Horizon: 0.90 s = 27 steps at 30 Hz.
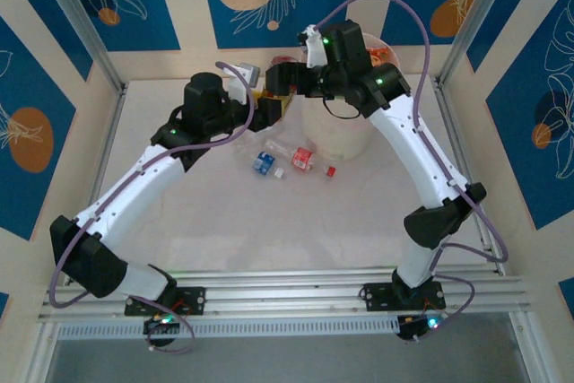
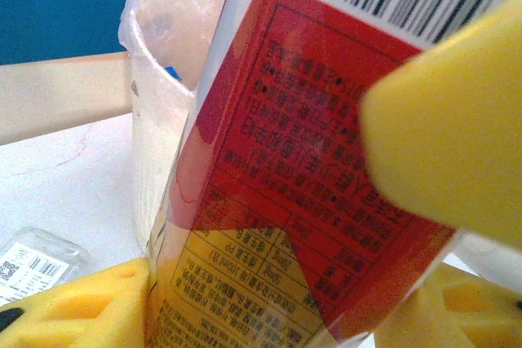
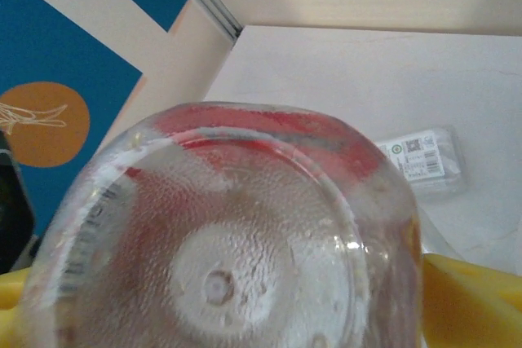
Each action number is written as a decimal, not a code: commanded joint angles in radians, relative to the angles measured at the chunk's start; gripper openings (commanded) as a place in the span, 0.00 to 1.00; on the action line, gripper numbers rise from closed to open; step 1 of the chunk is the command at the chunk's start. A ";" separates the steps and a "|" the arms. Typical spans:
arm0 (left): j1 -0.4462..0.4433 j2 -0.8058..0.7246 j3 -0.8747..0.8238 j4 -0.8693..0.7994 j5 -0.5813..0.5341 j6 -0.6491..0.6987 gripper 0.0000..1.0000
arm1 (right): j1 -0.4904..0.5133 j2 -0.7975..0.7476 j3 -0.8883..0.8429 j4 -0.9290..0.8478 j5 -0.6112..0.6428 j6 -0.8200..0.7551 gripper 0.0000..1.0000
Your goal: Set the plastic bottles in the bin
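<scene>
Well, the left gripper (image 2: 269, 234) squeezes a red bottle (image 2: 285, 120) near the bin (image 2: 155, 120). I cannot tell if the right gripper (image 3: 236, 299) grips. A blue bottle (image 1: 263, 161) and a second red bottle (image 1: 305, 159) wait mid-picture on the table (image 1: 224, 221).

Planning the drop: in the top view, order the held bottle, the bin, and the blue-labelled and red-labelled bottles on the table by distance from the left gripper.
1. Red-and-yellow-labelled clear plastic bottle: in the jaws of the left gripper.
2. Round white bag-lined bin: immediately right.
3. Blue-labelled clear bottle and red-labelled clear bottle: on the table, too close to call.
</scene>
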 commanded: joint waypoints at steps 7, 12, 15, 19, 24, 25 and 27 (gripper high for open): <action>-0.018 -0.003 0.034 0.022 0.019 0.001 0.47 | 0.003 0.021 0.044 -0.017 0.014 -0.002 0.59; -0.019 -0.013 0.033 0.029 0.008 -0.021 0.99 | -0.002 0.007 0.058 -0.020 0.042 0.001 0.50; -0.019 -0.038 0.028 0.030 -0.007 -0.024 0.99 | -0.021 -0.008 0.070 -0.025 0.083 0.001 0.48; -0.018 -0.092 0.005 0.030 -0.049 -0.024 0.99 | -0.069 -0.035 0.088 -0.018 0.119 0.019 0.47; -0.018 -0.156 -0.037 0.028 -0.111 -0.011 0.99 | -0.150 -0.079 0.093 0.033 0.151 0.059 0.47; -0.019 -0.166 -0.045 0.024 -0.124 -0.008 0.99 | -0.172 -0.087 0.093 0.045 0.151 0.078 0.46; -0.019 -0.183 -0.060 0.019 -0.148 -0.002 1.00 | -0.206 -0.104 0.082 0.072 0.156 0.116 0.46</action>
